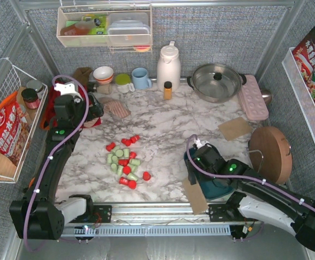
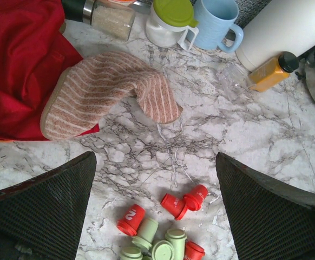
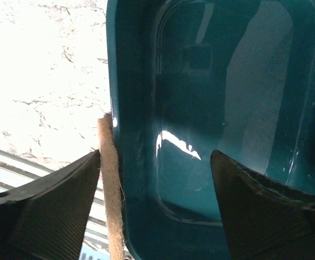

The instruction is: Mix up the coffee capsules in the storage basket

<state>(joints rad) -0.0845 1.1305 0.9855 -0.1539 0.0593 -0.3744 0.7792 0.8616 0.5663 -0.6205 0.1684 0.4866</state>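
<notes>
Right pincer (image 3: 155,162) hangs spread over the near left wall of the teal basket (image 3: 129,81), one finger outside the wall and one inside. You can see no contact with the wall yet. Your left pincer (image 2: 155,157) is spread too, empty, hovering high over the red cloth and the left end of the striped oven mitt (image 2: 111,89).

Watch the brown mat (image 3: 110,179). Its edge sits right against the basket's outer wall, just beside the outer finger, so a squeeze could catch the mat along with the wall and weaken the grip. A pinch on a single wall may also tip the shallow tub or skid it over the smooth marble. The capsules are tapered and many lie on their sides, so a careless sweep would likely send them rolling.

What shows of the basket's floor is bare. The red and green capsules (image 1: 126,162) seen here all lie in a loose cluster on the table (image 1: 163,124), well apart from the basket, so mixing inside it cannot begin yet.

Elsewhere, the steel pot (image 1: 217,81) has its lid on. The clear shelf bin (image 1: 104,27) holds packets and a lidded box, and the wire basket (image 1: 11,76) holds an orange snack bag (image 1: 6,130).
</notes>
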